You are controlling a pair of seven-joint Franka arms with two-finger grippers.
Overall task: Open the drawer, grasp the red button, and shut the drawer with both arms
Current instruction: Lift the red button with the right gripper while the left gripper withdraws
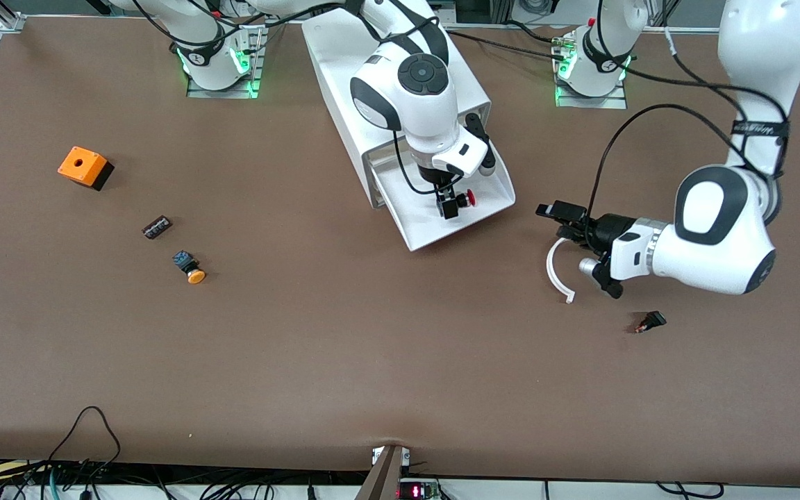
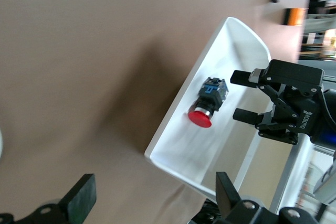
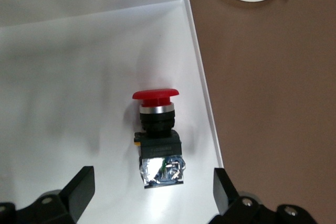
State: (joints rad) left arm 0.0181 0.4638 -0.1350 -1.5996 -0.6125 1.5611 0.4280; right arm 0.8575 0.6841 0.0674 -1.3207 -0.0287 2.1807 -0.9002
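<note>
The button [image 3: 156,135] lies on its side in the open drawer [image 1: 435,226], close to the drawer wall toward the left arm's end. The right pincer [image 1: 450,206] hangs directly over it, pointing down, fingers spread and empty. The left pincer [image 1: 561,217], tilted and spread, sits beside the drawer over bare table [image 1: 372,347], near a white curved strip [image 1: 557,274].

The button [image 3: 156,139] has a round red mushroom cap on a short black-and-blue body (a silver ring sits under the cap). It lies on its side on the white floor of the open drawer [image 1: 494,198], close to its front wall, away from the counter's robot-side edge, about midway along it.
</note>
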